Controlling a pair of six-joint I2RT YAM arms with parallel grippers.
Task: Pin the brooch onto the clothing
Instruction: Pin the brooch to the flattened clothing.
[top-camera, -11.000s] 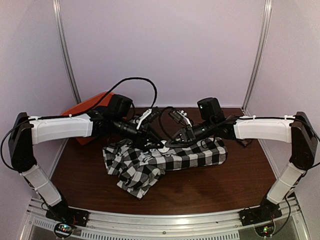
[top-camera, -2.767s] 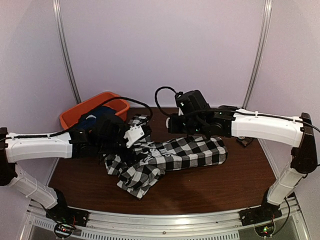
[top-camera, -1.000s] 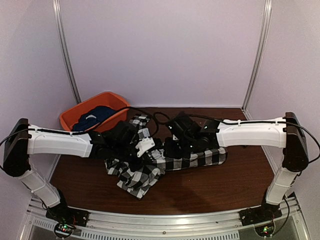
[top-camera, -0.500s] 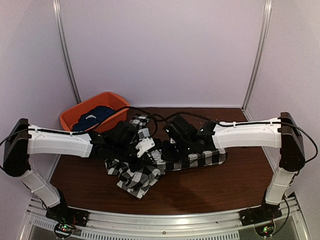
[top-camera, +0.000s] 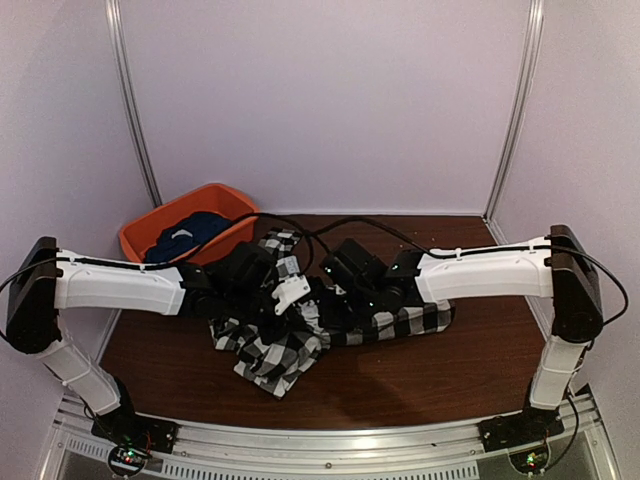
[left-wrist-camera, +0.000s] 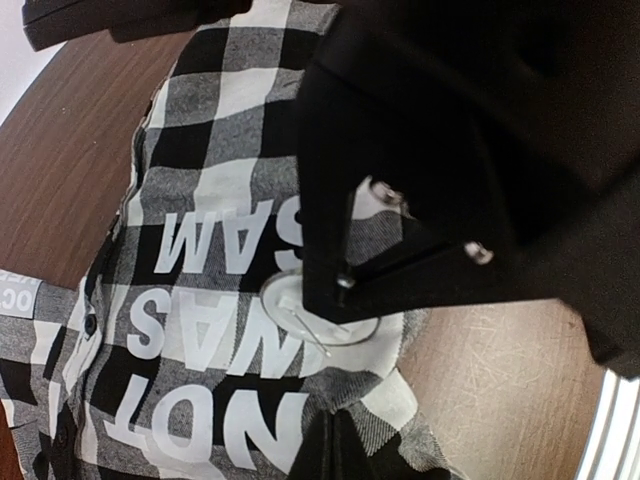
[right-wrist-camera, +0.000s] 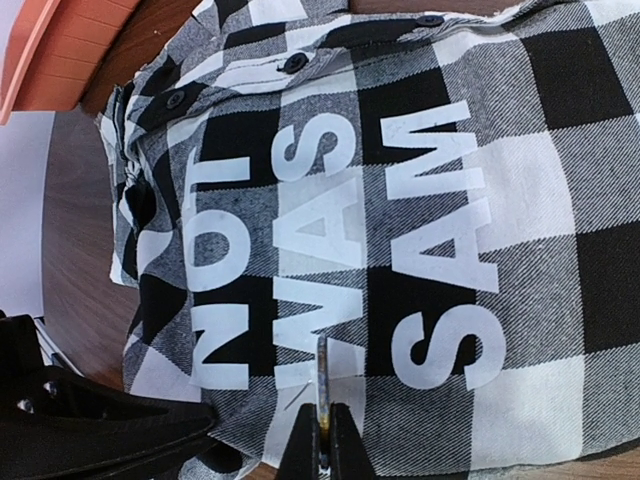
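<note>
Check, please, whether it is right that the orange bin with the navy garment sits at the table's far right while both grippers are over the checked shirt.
No: the top external view shows the orange bin with the navy garment at the far left; the left gripper and right gripper are over the checked shirt.

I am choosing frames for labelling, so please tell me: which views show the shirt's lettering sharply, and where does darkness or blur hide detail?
Right wrist: lettering on the shirt sharp, evenly lit, no glare. Left wrist: lettering sharp, but the right arm's fingers block the upper right as a dark mass. Top external: coarse; lettering not readable.
</note>
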